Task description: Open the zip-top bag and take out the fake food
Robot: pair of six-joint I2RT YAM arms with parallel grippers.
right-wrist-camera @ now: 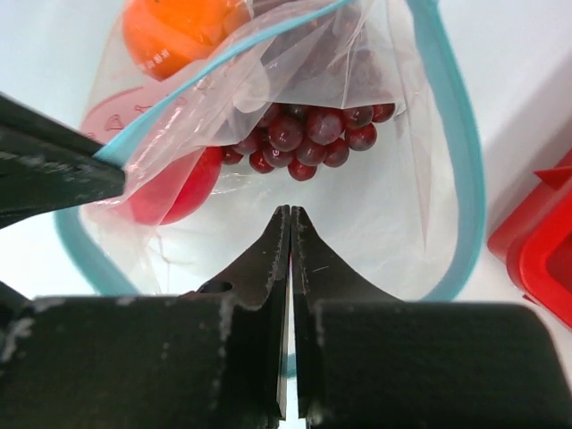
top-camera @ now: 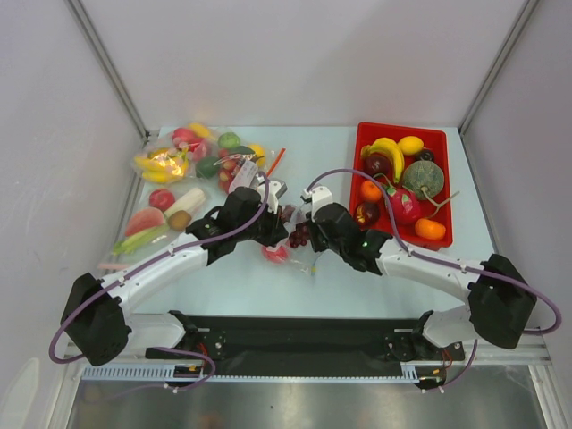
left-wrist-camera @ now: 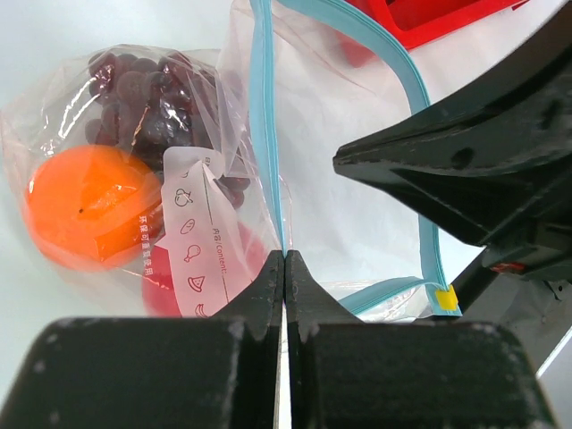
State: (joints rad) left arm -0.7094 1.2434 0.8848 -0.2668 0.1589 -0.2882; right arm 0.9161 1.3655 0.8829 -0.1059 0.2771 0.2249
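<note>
The zip-top bag (top-camera: 288, 248) lies at the table's middle between my two grippers, its mouth pulled open. In the left wrist view my left gripper (left-wrist-camera: 284, 256) is shut on the blue-green zip strip (left-wrist-camera: 263, 134) of one lip. The bag holds an orange fruit (left-wrist-camera: 85, 206), dark purple grapes (left-wrist-camera: 147, 98) and a red fruit (left-wrist-camera: 174, 273). In the right wrist view my right gripper (right-wrist-camera: 290, 213) is shut on nothing, its tips at the bag's open mouth. Beyond it, inside the bag, lie the grapes (right-wrist-camera: 308, 138), the red fruit (right-wrist-camera: 174, 192) and the orange fruit (right-wrist-camera: 174, 31).
A red tray (top-camera: 362, 134) of bananas, dragon fruit and other fake food stands at the back right. Other clear bags of fake food (top-camera: 192, 156) lie piled at the back left. Loose pieces (top-camera: 156, 219) lie at the left. White walls close in the table.
</note>
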